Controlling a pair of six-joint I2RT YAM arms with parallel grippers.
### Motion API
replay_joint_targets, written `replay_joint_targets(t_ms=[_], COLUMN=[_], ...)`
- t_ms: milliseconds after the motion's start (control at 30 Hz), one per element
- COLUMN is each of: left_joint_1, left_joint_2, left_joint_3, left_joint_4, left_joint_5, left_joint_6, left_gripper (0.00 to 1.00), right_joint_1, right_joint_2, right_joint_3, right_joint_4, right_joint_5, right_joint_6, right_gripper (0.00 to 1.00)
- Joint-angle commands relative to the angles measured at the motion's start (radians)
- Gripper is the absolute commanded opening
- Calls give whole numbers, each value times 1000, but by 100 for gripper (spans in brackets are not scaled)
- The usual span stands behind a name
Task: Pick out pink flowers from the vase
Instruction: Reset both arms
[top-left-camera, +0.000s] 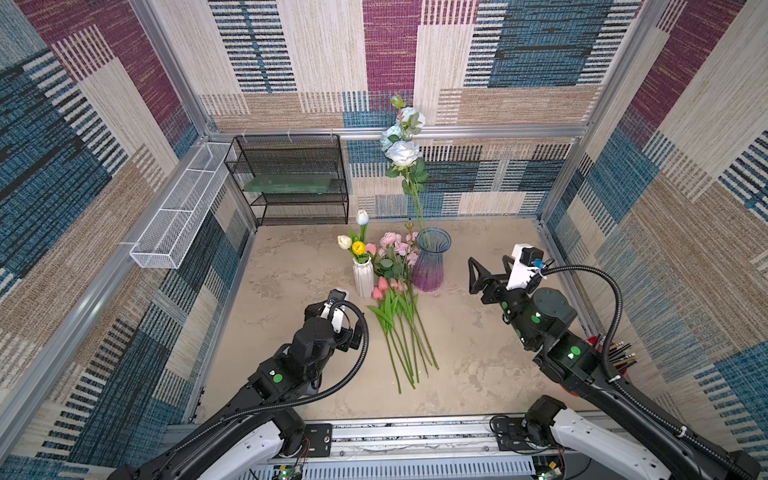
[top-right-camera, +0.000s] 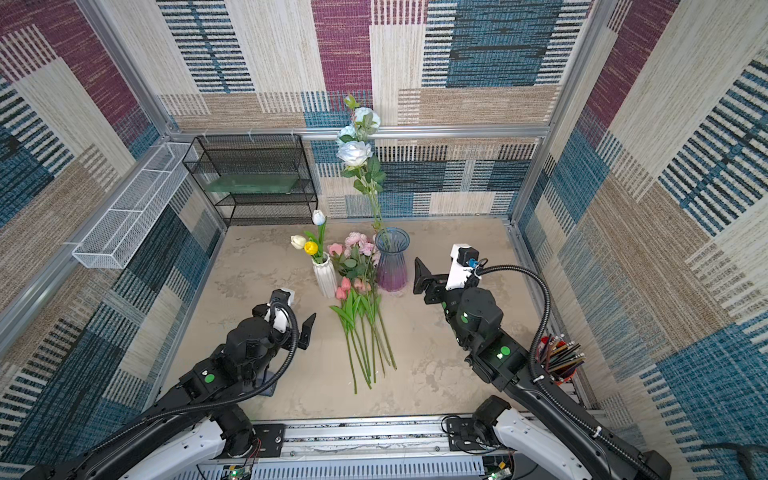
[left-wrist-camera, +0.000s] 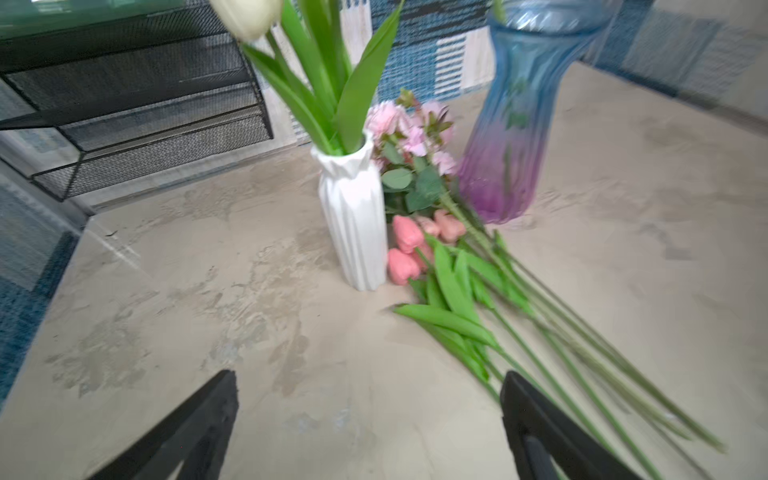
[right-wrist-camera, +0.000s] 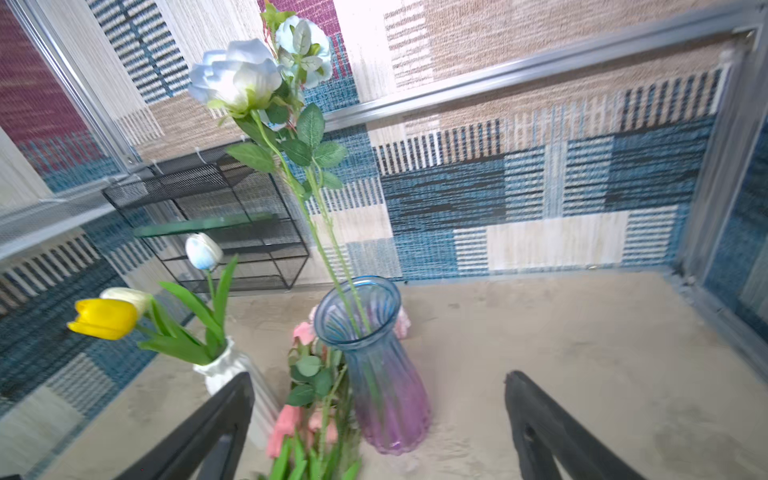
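A bunch of pink flowers (top-left-camera: 397, 299) lies flat on the sandy-coloured bench (top-left-camera: 478, 353), outside both vases. The bunch has small salmon-pink tulips with broad green leaves, and behind them larger, paler pink frilly blooms with rounder leaves. Their long green stems fan out toward the front edge of the bench. The flower heads rest in the gap between a white ribbed vase (top-left-camera: 363, 276) and a glass vase (top-left-camera: 430, 262) that shades from blue at the rim to purple at the base. The tulip heads lie just beside the foot of the white vase. The white vase holds white and yellow tulips (top-left-camera: 357, 247), and tall pale blue and white roses (top-left-camera: 402, 151) rise from the glass vase. The left pincer (left-wrist-camera: 368, 376) is well above the bench on the robot's left of the bunch, with its jaws apart and nothing between them. In the left wrist view the stems run close past one of its fingers. The right pincer (top-left-camera: 489, 272) is on the far side of the glass vase from the flowers, well apart from them. It points toward that vase, with its jaws also apart and holding nothing.
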Motion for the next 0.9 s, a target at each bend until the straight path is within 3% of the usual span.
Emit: replay_joint_targets(t_ms=[0, 167, 300, 433, 533, 567, 633, 733, 767, 800, 867], left_joint_1=[128, 334, 461, 534, 590, 612, 642, 684, 688, 687, 685], left_joint_2=[74, 291, 482, 643, 689, 699, 742, 801, 802, 770, 813], left_joint_3=[-28, -41, -26, -11, 4, 28, -13, -124, -132, -112, -85], left_joint_4=[263, 417, 506, 582, 626, 596, 720, 1002, 1016, 920, 950], left_joint_5=[-46, 10, 145, 181, 328, 351, 403, 416, 399, 392, 400], left_joint_6=[124, 137, 90, 106, 163, 132, 105, 57, 48, 39, 55], left_gripper=[100, 100, 100, 100, 100, 100, 100, 100, 100, 100, 100], right_joint_1=[-51, -234, -460, -623, -677, -701, -744, -771, -771, -769, -767], right_joint_2=[-22, 7, 115, 204, 262, 289, 352, 424, 459, 495, 593], right_joint_3=[-72, -186, -238, -313, -414, -446, -514, -563, -579, -595, -636], right_joint_4=[122, 277, 374, 481, 620, 668, 824, 1007, 1091, 1155, 1309], right_joint_5=[-42, -103, -328, -478, -459, -458, -457, -472, -482, -490, -475], right_joint_6=[-205, -198, -158, -147, -145, -126, -49, -7, -13, -21, -22], right_gripper=[95, 95, 95, 95, 95, 95, 95, 95, 95, 95, 95])
